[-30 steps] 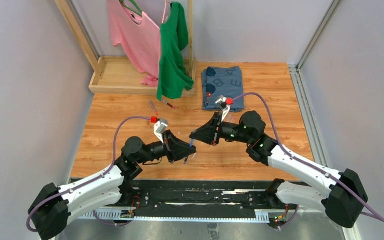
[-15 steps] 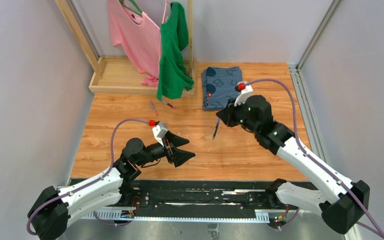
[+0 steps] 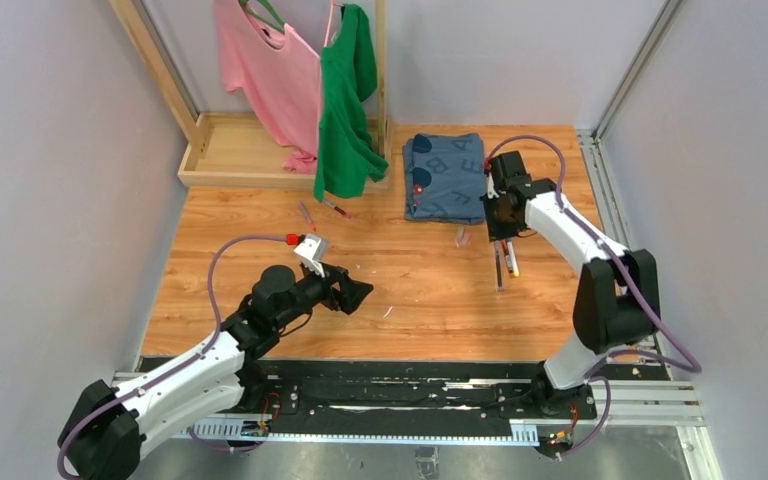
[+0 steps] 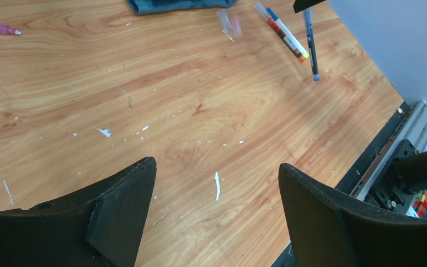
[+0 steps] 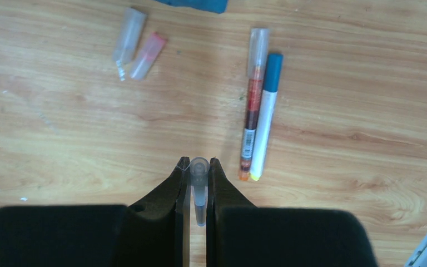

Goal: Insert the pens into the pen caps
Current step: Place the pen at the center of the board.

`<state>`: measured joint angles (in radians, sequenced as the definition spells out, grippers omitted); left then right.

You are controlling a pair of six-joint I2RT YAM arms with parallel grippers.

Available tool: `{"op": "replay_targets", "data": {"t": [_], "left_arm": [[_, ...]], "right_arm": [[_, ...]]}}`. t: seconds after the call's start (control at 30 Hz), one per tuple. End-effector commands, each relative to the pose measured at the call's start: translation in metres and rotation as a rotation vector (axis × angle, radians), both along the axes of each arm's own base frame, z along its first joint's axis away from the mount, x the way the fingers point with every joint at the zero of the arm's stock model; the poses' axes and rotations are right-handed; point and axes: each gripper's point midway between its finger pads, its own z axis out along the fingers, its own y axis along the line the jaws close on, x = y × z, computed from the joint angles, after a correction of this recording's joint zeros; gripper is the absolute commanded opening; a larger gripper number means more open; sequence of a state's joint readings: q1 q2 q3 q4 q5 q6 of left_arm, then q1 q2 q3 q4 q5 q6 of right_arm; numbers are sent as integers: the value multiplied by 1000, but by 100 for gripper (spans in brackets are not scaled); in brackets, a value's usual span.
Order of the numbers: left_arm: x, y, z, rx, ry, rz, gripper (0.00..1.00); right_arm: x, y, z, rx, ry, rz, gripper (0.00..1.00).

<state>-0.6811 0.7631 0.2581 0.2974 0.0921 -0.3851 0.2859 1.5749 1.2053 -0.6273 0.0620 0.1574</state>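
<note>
Left fingers (image 4: pixel 119 222) wide apart, empty. Right fingers (image 5: pixel 164 203) pinch a pen (image 5: pixel 199 181) above the scuffed wooden tabletop (image 4: pixel 172 83).

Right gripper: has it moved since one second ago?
Yes. The right gripper, shut on a pen, went rightward: from in front of the folded blue cloth to its right side.

Left arm (image 3: pixel 175 375) runs low from its base toward table centre, wrist roughly level. Left gripper (image 3: pixel 358 293) is aimed forward-right with jaws spread wide, both fingers (image 4: pixel 123 207) above the tabletop. Right arm (image 3: pixel 600 300) reaches far forward with elbow raised and forearm angling left toward the far side, wrist pitched down; right gripper (image 3: pixel 498 228) points at the table, jaws closed tight on the top end of a pen (image 5: pixel 200 186).
</note>
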Motion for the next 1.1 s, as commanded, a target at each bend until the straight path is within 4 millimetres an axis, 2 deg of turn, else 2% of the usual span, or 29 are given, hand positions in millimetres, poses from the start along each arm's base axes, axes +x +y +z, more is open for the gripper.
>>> {"op": "replay_targets", "data": {"t": [0.0, 0.13, 0.23, 0.4, 0.5, 0.67, 0.8, 0.9, 1.07], "left_arm": [[11, 7, 11, 0, -15, 63, 85], [16, 16, 3, 16, 8, 124, 85], [19, 24, 1, 31, 29, 167, 85], [31, 42, 18, 9, 32, 260, 87], [39, 55, 20, 23, 49, 321, 88], [55, 68, 22, 10, 84, 382, 88], [71, 88, 21, 42, 101, 502, 87], [85, 105, 14, 82, 116, 607, 85], [112, 119, 3, 162, 140, 707, 81]], "right_arm": [[10, -19, -10, -41, 95, -13, 1], [22, -19, -34, 6, 175, -30, 1], [30, -21, -43, 13, 185, -37, 3], [41, -21, -46, 61, 151, -42, 19], [44, -22, -44, 84, 133, -41, 31], [46, -29, -31, 96, 82, -53, 41], [42, -26, -6, 142, -5, -43, 44], [33, -20, 21, 190, -88, -29, 44], [11, -5, 44, 305, -180, -12, 44]]}}
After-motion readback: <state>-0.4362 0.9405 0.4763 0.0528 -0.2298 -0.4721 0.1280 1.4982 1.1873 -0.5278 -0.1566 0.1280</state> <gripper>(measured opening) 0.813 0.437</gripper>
